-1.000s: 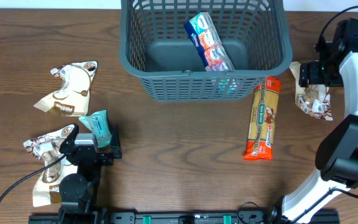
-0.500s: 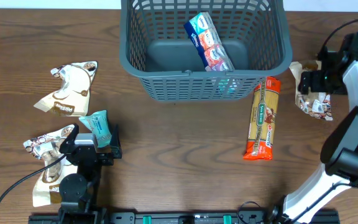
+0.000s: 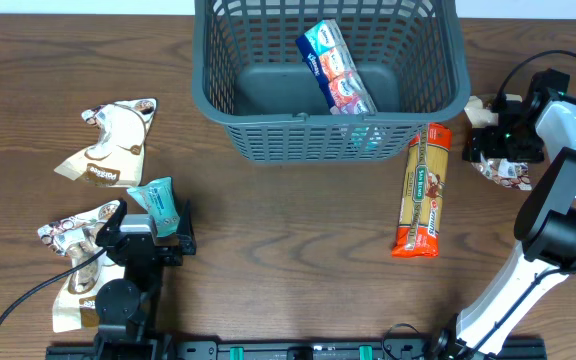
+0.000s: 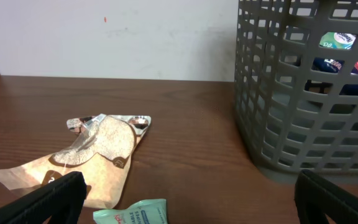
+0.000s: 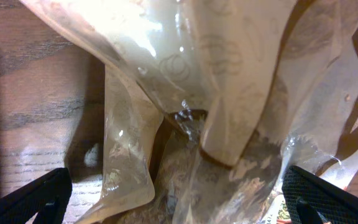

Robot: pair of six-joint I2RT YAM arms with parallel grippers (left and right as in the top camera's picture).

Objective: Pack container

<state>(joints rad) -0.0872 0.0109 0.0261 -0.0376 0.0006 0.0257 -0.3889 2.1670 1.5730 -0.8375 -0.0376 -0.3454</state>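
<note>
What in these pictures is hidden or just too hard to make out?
- Overhead: the right gripper and its arm cover much of the cream packet; the right wrist view is too close to read its print.
- Overhead: the far rim of the container is cut off by the top edge.
- Left wrist: the teal packet is cut off by the bottom edge.

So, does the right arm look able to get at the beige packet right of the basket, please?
Likely yes: the right gripper is open directly over the packet, with nothing between them.
</note>
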